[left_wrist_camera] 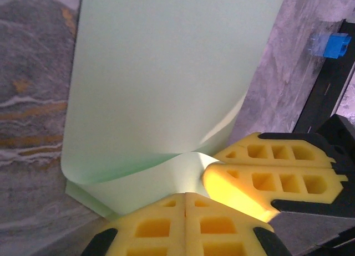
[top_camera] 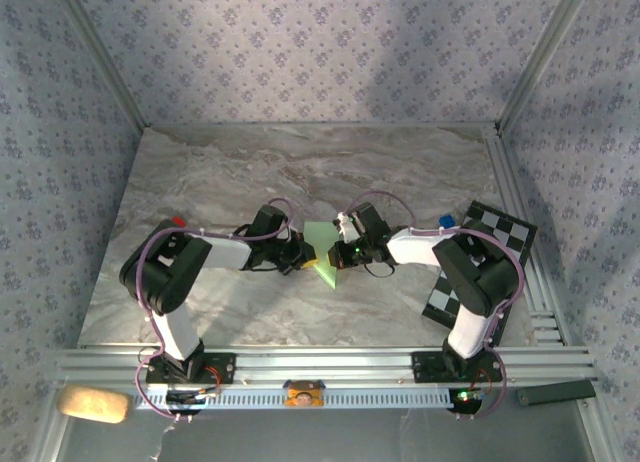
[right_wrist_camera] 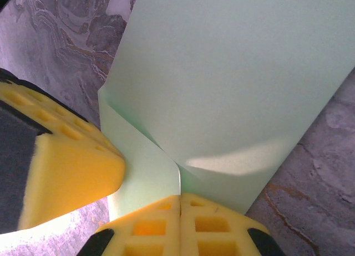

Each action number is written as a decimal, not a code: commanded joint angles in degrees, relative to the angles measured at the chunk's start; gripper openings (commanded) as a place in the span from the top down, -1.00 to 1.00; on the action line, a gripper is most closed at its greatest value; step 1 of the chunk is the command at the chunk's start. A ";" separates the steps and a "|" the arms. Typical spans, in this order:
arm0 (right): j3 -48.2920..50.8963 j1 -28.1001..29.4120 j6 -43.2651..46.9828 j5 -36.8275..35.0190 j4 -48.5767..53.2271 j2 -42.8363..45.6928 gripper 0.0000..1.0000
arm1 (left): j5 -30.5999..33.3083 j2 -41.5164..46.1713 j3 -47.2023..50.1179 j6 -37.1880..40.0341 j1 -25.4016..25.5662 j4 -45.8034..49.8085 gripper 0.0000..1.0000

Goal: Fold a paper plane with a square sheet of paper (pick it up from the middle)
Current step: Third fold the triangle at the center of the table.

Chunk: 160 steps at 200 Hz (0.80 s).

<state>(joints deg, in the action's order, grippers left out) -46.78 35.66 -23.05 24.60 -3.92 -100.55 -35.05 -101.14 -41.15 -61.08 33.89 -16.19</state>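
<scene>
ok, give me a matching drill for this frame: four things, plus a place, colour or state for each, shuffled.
Things:
1. square sheet of paper
2. checkered board
3. left gripper
4. tan block

Matches:
A. jaws shut
B. right edge of the table
C. light green, mid-table
D. near-left corner, on the metal frame

Pairs: 1-C, 2-B, 3-A, 4-D

Lab test cell, wallpapered walls, marble-look tabletop, aluminium rails
</scene>
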 commanded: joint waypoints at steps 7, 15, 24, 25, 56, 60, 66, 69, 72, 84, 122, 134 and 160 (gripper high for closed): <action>0.85 0.45 -0.59 -1.85 2.43 -1.93 1.00 | 1.19 -1.79 -1.10 2.09 0.39 1.51 0.99; 0.90 0.52 -0.59 -1.88 2.46 -1.91 1.00 | 1.26 -2.18 -1.13 2.20 0.56 1.50 1.00; 0.82 0.55 -0.54 -1.88 2.60 -1.84 1.00 | 1.51 -2.52 -0.99 2.33 0.48 1.78 1.00; 0.82 0.55 -0.57 -1.90 2.56 -1.84 1.00 | 1.53 -2.54 -1.01 2.35 0.56 1.86 1.00; 0.06 0.51 -0.58 -1.15 2.86 -1.37 0.98 | 2.78 -3.02 -0.79 3.27 0.75 4.36 1.00; -0.09 0.55 -0.55 -1.05 3.02 -1.25 0.97 | 2.79 -3.07 -0.92 3.53 0.74 4.76 1.00; -0.38 0.55 -0.67 -0.88 3.29 -1.02 0.94 | 2.86 -3.09 -0.90 3.85 0.74 5.29 1.00; -0.58 0.55 -0.71 -0.83 3.50 -0.89 0.92 | 2.86 -3.05 -0.93 3.98 0.74 5.55 1.00; -0.69 0.47 -0.76 -0.82 3.68 -0.73 0.90 | 2.92 -3.01 -0.88 4.08 0.74 5.75 1.00; -1.19 0.22 -1.07 -0.38 4.46 0.16 0.75 | 3.25 -2.75 -0.82 4.43 0.88 6.34 1.00; -1.70 -1.80 -3.78 0.34 6.79 5.77 0.33 | 3.74 -2.39 -1.38 4.91 0.84 7.29 1.00; -1.57 -2.40 -4.20 0.42 8.00 7.75 0.30 | 3.75 -2.38 -1.45 4.92 0.92 7.37 1.00; -0.45 -2.61 -6.03 3.24 8.06 10.97 0.30 | 3.75 -2.39 -1.72 4.89 1.00 7.31 1.00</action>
<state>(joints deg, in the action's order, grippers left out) -47.51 33.32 -26.48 25.28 1.89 -93.10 -34.00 -102.43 -42.61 -57.45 34.30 -13.13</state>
